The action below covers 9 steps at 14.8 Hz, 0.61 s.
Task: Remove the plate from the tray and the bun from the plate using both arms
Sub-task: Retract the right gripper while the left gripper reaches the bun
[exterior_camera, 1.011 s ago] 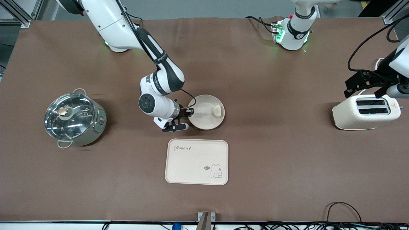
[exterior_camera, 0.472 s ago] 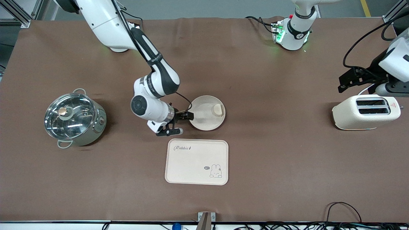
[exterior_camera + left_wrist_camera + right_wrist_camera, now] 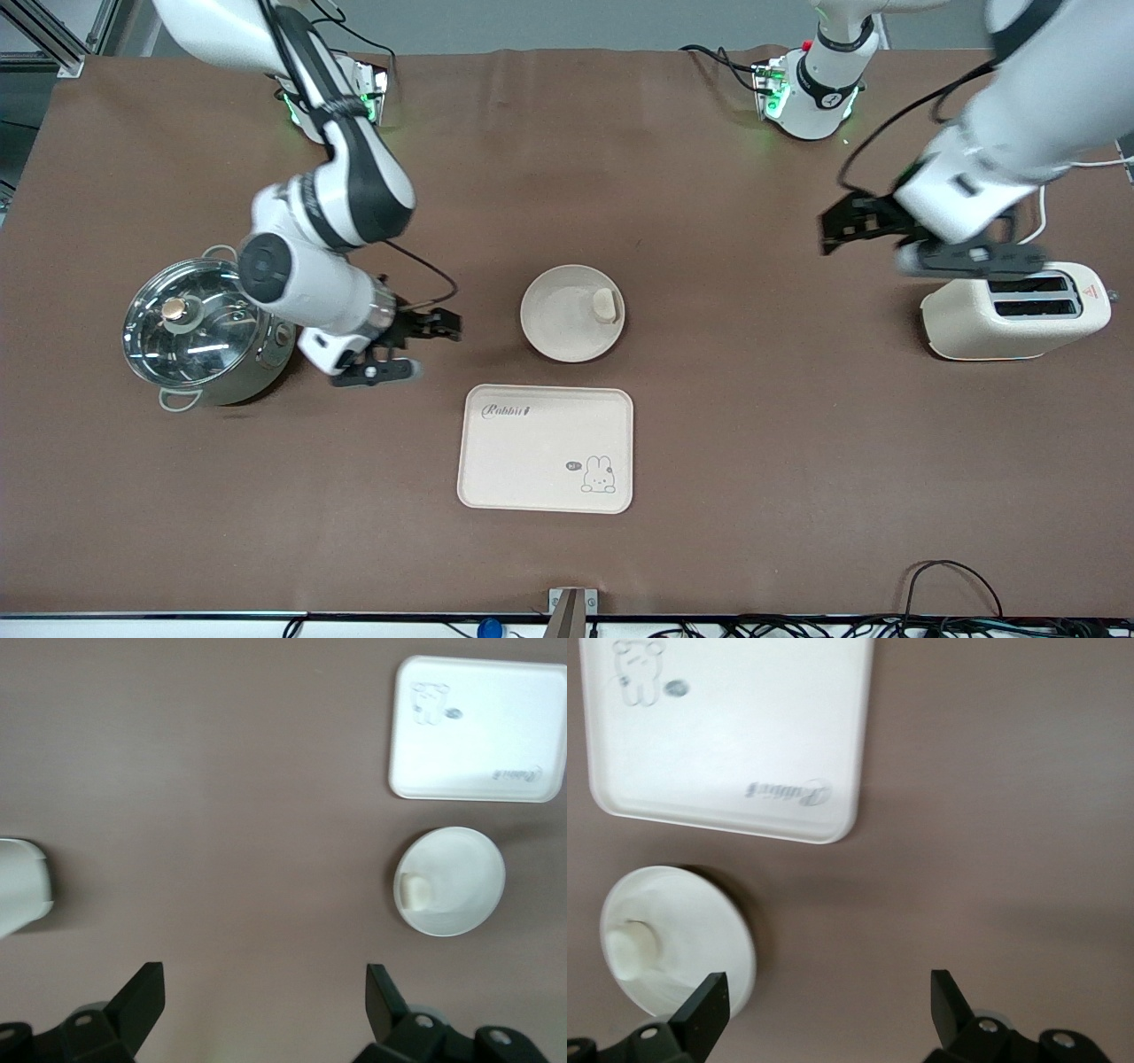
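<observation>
The round cream plate lies on the mat at the table's middle, just farther from the front camera than the rabbit tray. The small pale bun lies in it, at the rim toward the left arm's end. My right gripper is open and empty, between the pot and the plate, apart from both. My left gripper is open and empty, in the air over the mat between the plate and the toaster. The left wrist view shows the plate and bun. So does the right wrist view, with plate and bun.
A rectangular cream tray with a rabbit drawing lies nearer the front camera than the plate. A lidded steel pot stands toward the right arm's end. A cream toaster stands toward the left arm's end, under the left arm.
My right gripper has drawn back from the plate's rim toward the pot. My left arm has swung from above the toaster toward the table's middle. Plate and bun have stayed put.
</observation>
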Motion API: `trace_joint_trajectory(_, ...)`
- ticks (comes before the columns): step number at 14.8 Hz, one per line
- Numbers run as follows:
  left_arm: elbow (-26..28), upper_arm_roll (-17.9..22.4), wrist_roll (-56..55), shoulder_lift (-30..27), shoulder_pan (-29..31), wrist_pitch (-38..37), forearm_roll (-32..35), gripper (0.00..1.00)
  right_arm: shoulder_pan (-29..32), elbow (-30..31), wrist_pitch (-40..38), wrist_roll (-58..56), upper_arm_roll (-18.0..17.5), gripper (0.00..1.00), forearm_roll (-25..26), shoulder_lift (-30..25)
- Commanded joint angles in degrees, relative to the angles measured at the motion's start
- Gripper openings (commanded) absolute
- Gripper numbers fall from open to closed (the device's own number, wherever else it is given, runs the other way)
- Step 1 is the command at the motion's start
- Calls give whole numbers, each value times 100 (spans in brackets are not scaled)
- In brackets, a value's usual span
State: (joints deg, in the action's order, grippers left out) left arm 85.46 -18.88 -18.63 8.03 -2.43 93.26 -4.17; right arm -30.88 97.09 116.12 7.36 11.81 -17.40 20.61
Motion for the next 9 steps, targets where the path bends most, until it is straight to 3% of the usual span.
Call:
trace_joint_trajectory(1, -56, -116, -508, 663, -599, 524, 335, 100, 528, 65, -546, -33, 32, 100, 623, -740)
trace_joint_trajectory(6, -64, -116, -1616, 1946, -1768, 1799, 1390, 100, 1662, 109, -1406, -428, -240, 100, 1097, -1839)
trace_joint_trajectory(9, -56, -125, -2423, 2553, -2244, 2257, 1787, 100, 2391, 100, -1916, -630, -617, 100, 1274, -2297)
